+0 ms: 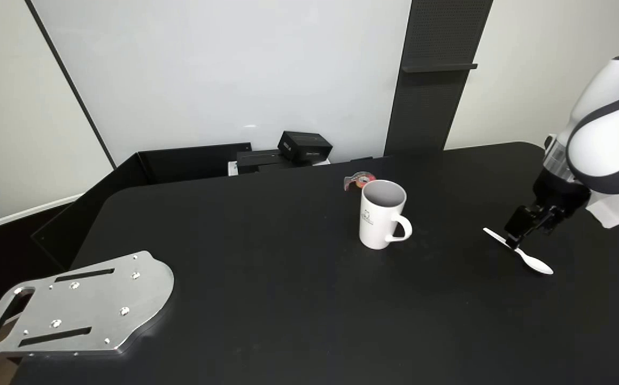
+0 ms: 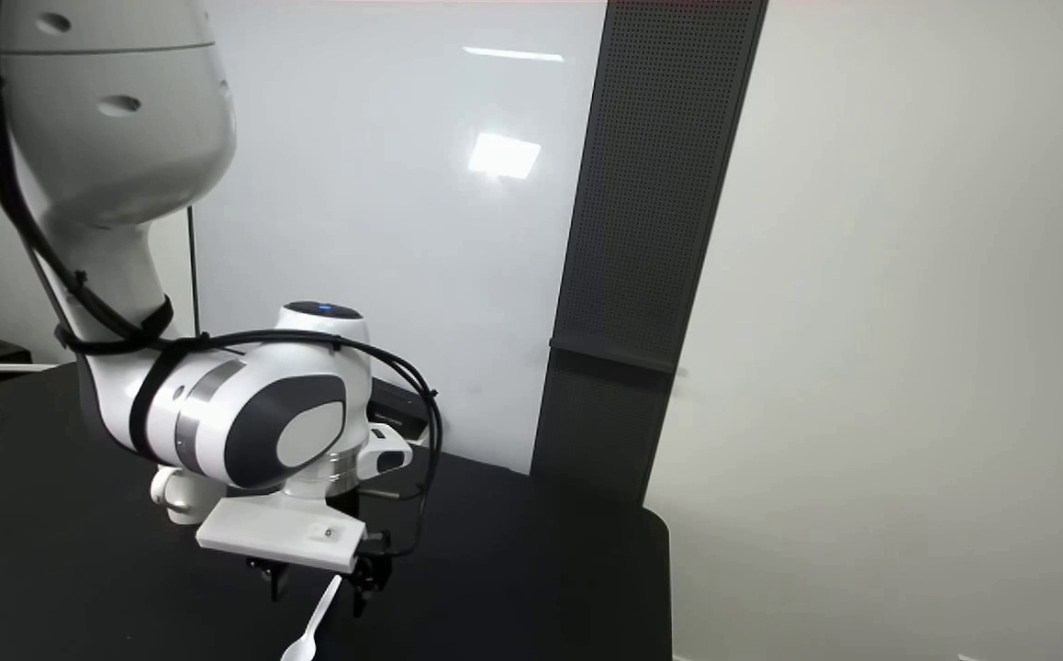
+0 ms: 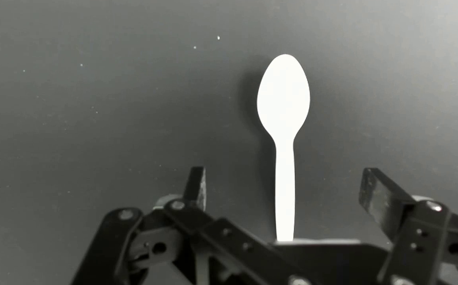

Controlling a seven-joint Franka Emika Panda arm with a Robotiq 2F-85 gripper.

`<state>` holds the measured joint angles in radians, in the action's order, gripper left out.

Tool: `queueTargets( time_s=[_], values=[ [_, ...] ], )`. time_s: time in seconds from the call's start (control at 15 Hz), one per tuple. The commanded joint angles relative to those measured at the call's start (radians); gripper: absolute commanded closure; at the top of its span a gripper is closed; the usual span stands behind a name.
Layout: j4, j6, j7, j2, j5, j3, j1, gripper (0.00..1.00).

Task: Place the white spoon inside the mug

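In the wrist view, my gripper [image 3: 283, 176] faces the black tabletop [image 3: 94, 134] with its two fingers [image 3: 383, 202] spread wide. The white spoon [image 3: 284, 99] lies on that surface, its handle seen in the gap between the fingers and apart from both, its bowl reaching past their ends; the gripper's own body hides the handle's tip from me. In an exterior view, a dark fingertip [image 1: 512, 239] overlaps the handle, and from there I cannot tell whether they touch.

The mug [image 1: 374, 227], white with a loop handle and a small print on its side, stands upright, well apart from the spoon, which lies outside it. My arm [image 2: 128, 119] covers part of the mug in an exterior view. Just behind the mug I see a tape dispenser [image 1: 364, 181] with a reddish roll. A metal plate [image 1: 101, 305] lies at the table's edge and extends past it. Beyond the back edge sits a black box [image 1: 305, 147]; behind stand a whiteboard [image 1: 234, 80] and, beside it, a perforated dark panel [image 1: 443, 43].
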<state>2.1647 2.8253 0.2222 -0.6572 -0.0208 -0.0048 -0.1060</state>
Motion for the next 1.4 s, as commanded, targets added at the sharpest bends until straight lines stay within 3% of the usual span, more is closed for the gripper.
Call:
queueTargets(
  time_s=[0.0,0.47,0.53,0.6,1.33],
  values=[
    [0.009,0.053,-0.012,-0.022,-0.017,0.007,-0.003,0.00],
    [0.016,0.105,-0.036,-0.053,-0.027,-0.014,0.025,0.00],
    [0.016,0.108,-0.038,-0.058,-0.031,-0.020,0.031,0.17],
    [0.014,0.109,-0.037,-0.064,-0.033,-0.022,0.033,0.26],
    [-0.003,0.084,-0.073,-0.068,-0.046,-0.075,0.083,0.99]
  ],
)
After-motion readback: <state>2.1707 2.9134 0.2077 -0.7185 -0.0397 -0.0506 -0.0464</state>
